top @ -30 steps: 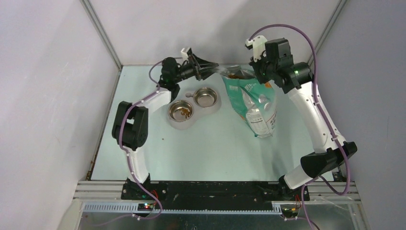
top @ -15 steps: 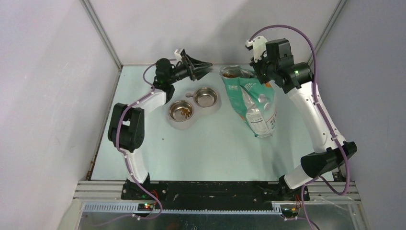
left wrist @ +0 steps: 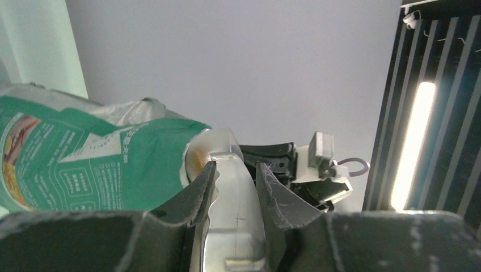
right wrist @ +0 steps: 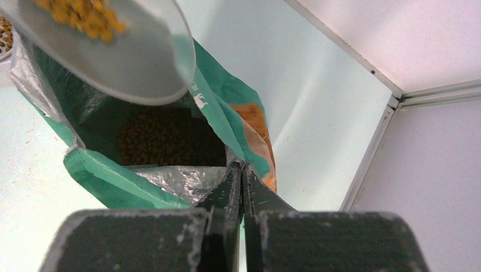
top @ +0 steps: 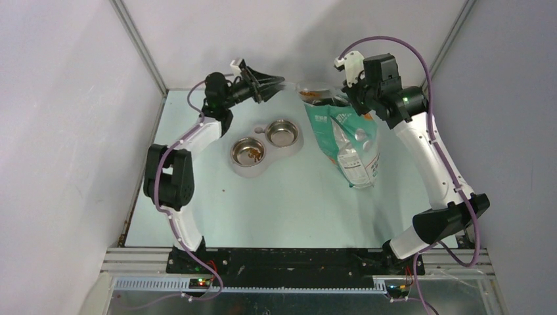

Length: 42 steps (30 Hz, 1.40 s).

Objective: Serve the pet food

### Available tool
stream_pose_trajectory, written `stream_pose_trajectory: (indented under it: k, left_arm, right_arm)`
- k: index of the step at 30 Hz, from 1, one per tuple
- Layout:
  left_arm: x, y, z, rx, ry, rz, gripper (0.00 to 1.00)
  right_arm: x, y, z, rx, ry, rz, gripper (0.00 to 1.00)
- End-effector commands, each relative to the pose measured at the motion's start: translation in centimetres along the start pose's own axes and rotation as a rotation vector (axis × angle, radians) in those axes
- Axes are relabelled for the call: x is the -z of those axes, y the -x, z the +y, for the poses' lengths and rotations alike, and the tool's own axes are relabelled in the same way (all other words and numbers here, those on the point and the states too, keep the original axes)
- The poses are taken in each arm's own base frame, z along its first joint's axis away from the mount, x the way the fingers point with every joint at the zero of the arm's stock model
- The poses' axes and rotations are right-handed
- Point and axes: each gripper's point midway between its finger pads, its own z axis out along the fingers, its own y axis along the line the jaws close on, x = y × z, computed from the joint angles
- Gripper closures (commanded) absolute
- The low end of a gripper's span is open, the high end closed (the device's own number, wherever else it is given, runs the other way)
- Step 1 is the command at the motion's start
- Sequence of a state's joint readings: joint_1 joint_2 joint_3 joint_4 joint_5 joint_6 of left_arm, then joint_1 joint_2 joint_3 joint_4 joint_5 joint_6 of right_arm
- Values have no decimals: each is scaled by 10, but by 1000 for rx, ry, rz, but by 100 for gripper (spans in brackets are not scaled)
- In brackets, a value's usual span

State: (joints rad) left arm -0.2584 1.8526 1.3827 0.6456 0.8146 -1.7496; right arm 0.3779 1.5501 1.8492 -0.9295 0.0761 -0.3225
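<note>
On table (top: 282,203) bag (top: 345,141) stands open, right end effector (right wrist: 242,167) pinching its rim; left end effector (left wrist: 236,167) clamps scoop (right wrist: 130,62) holding pet food (right wrist: 79,17) above bag mouth. Transfer step; next needs level swing to unfilled bowl (top: 282,133), then tip

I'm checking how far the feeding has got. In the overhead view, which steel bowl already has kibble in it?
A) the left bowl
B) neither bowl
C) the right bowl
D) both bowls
A: the left bowl has brown kibble lying on its bottom, while the right bowl shows only bare steel.
</note>
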Motion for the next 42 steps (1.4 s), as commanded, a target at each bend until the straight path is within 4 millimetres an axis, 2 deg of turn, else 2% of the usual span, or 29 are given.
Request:
stream_pose_trajectory:
  k: [1, 5, 8, 14, 17, 22, 27, 33, 42]
  left_arm:
    - [12, 16, -53, -118, -80, -73, 100]
    - [17, 21, -54, -127, -76, -87, 100]
    - [26, 34, -53, -140, -63, -114, 100]
    - [54, 59, -39, -173, -36, -181, 100]
    - [69, 70, -23, -183, -8, -213, 100]
    - [83, 81, 12, -208, 41, -238, 100]
    - [89, 90, 42, -263, 83, -234, 100]
    - [95, 104, 85, -327, 217, -231, 100]
    - [103, 115, 130, -405, 369, -211, 100]
  right_arm:
    - [17, 2, -23, 18, -96, -13, 100]
    - [18, 6, -29, 21, -112, -24, 100]
    - [18, 5, -31, 15, -116, -24, 100]
    - [18, 7, -30, -1, -118, -44, 100]
    - [18, 9, -31, -4, -119, -56, 100]
    - [15, 12, -33, -17, -119, -80, 100]
    - [17, 15, -34, -37, -123, -98, 100]
    - [24, 20, -35, -51, -127, -122, 100]
    - [39, 26, -39, -58, -144, -158, 100]
